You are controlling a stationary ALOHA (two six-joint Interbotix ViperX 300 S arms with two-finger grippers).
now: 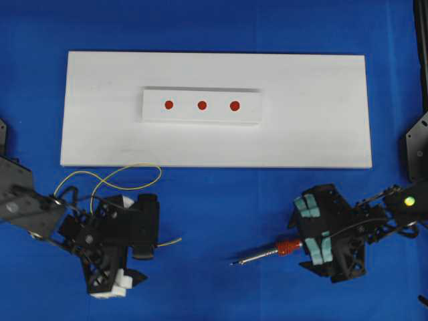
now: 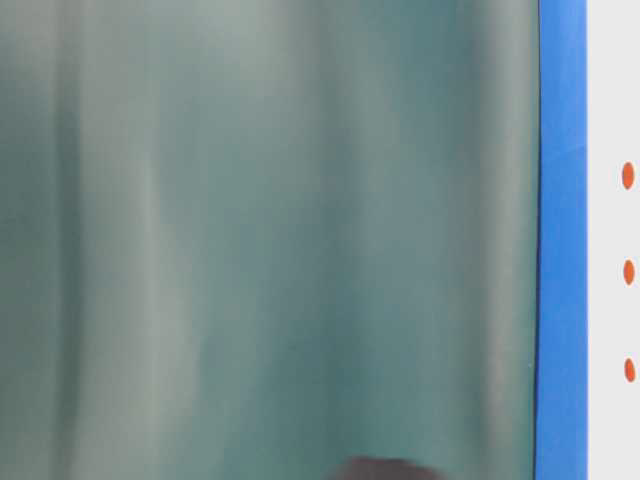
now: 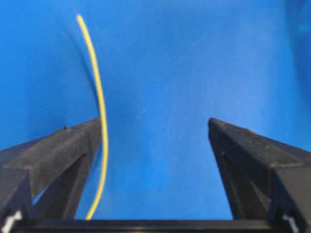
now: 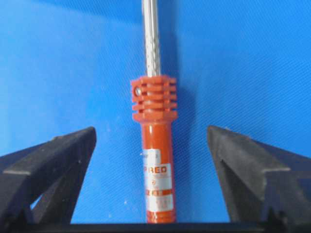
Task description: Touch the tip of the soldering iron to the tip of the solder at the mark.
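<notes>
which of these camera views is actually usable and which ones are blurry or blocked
Overhead view: sharp and evenly lit, soldering iron and solder clear. Table-level view: almost wholly blocked by a blurred grey-green surface, only three red marks at the right edge. Left wrist view: solder slightly soft, left claw fingers in focus. Right wrist view: handle crisp, shaft blurring toward the top.

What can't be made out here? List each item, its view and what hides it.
- Table-level view: a blurred green surface hides both arms.
- Left wrist view: the solder leaves the bottom edge.
- Right wrist view: the soldering iron tip is cut off at the top.
- Overhead view: the iron's cord is hidden under the right gripper.
</notes>
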